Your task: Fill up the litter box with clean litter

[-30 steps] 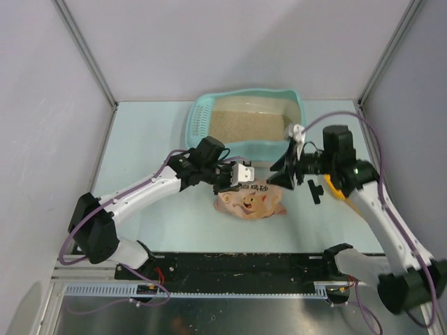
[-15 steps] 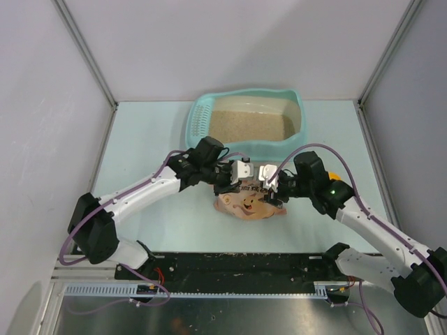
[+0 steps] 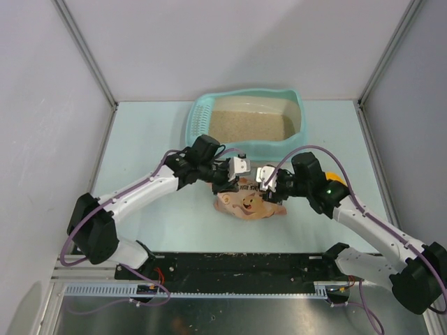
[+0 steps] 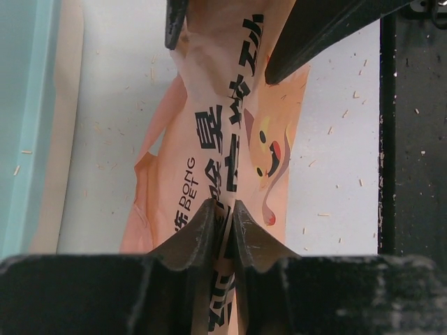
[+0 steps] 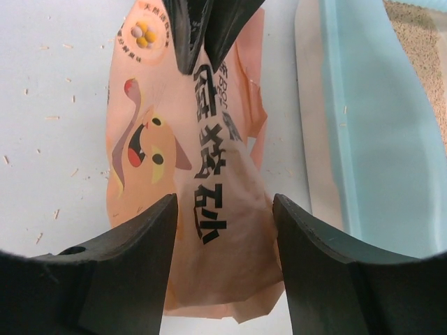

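Observation:
The light teal litter box (image 3: 302, 112) stands at the back with beige clean litter (image 3: 251, 125) spread inside. In front of it lies a pink bag (image 3: 250, 204) with a cartoon animal. My left gripper (image 3: 238, 182) is shut on the bag's top edge; the left wrist view shows the jaws (image 4: 224, 209) pinching a fold of the printed bag (image 4: 230, 118). My right gripper (image 3: 267, 187) is open. In the right wrist view its jaws (image 5: 223, 216) straddle the opposite end of the bag (image 5: 202, 139), with a gap on each side.
An orange scoop (image 3: 336, 179) lies on the table to the right, partly hidden by my right arm. The litter box wall (image 5: 370, 139) runs close along the bag's side. Loose litter grains speckle the table.
My right arm has come down and turned at the bag and now straddles its end. The left gripper keeps its hold and has shifted only slightly.

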